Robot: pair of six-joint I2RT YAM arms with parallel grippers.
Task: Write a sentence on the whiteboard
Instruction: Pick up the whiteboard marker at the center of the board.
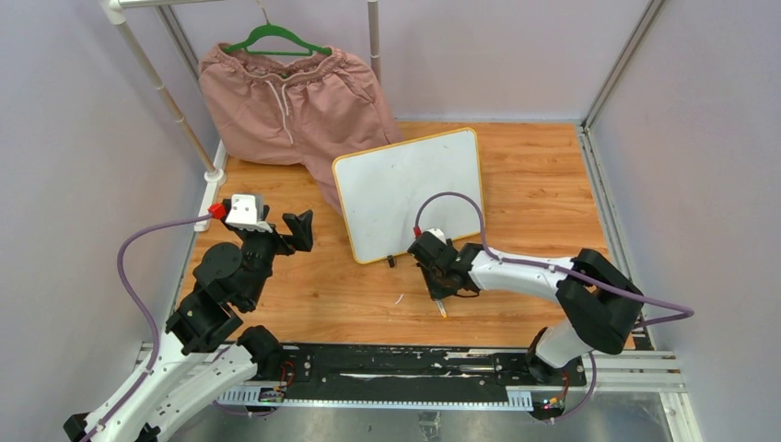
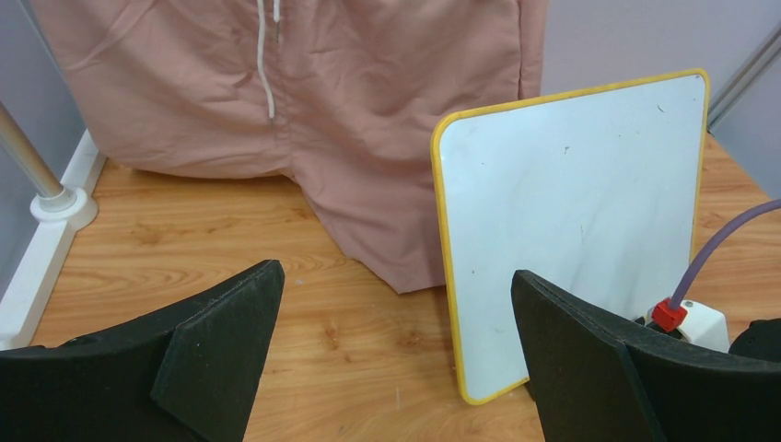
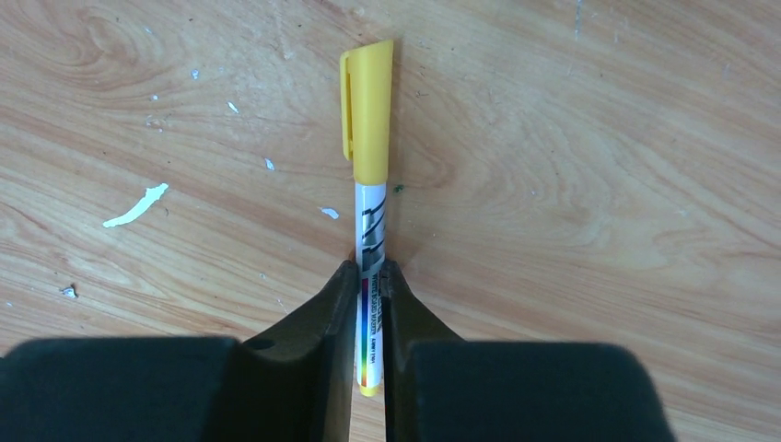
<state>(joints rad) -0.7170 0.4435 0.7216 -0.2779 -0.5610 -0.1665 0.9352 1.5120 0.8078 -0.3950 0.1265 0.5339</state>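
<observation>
Low over the table (image 3: 599,184), right gripper (image 3: 369,273) pinches a yellow-capped marker (image 3: 368,101).

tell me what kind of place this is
Probably a robot lab test cell: two robot arms bolted to a rail at the edge of a wooden table, plain walls closing it in, and staged props, a whiteboard, a marker and pink shorts on a hanger.

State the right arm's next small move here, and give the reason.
Probably lift the marker straight up off the table. The right gripper is closed on its barrel while it lies flat on the wood, the yellow cap is on, and the whiteboard is blank, so nothing can be written until it is raised and uncapped.
</observation>
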